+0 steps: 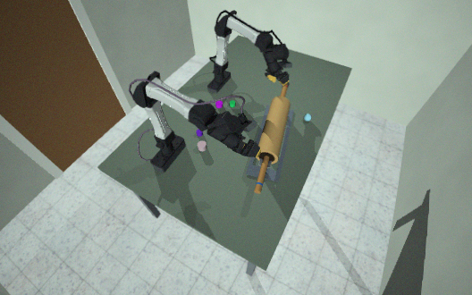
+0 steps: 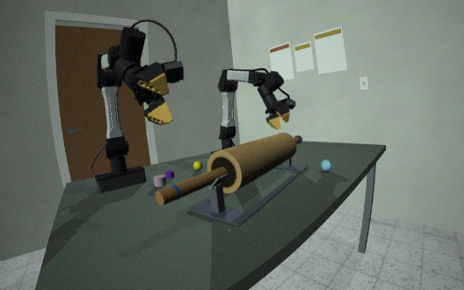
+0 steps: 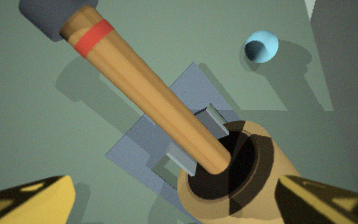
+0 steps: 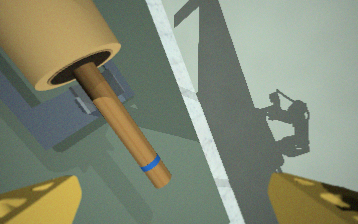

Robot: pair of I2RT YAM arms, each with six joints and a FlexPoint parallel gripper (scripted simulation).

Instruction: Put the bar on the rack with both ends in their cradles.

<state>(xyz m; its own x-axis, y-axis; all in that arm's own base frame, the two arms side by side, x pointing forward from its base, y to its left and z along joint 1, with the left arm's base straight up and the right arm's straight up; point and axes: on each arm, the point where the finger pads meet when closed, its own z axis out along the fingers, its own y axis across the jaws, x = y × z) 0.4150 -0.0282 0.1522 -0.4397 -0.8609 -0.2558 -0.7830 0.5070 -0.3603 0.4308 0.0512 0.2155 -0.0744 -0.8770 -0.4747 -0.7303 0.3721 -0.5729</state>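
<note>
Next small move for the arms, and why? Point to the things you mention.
I'd back both claws point(image 1: 279, 81) point(image 2: 279, 122) point(image 1: 256, 151) point(image 2: 159, 103) a little farther up and away: both are open and off the bar point(image 1: 262, 172) point(image 2: 193, 184) point(image 3: 145, 87) point(image 4: 125, 125), which appears to sit in the rack's point(image 1: 254, 172) point(image 2: 216, 199) point(image 3: 192, 80) point(image 4: 42, 132) cradles, base flat.
</note>
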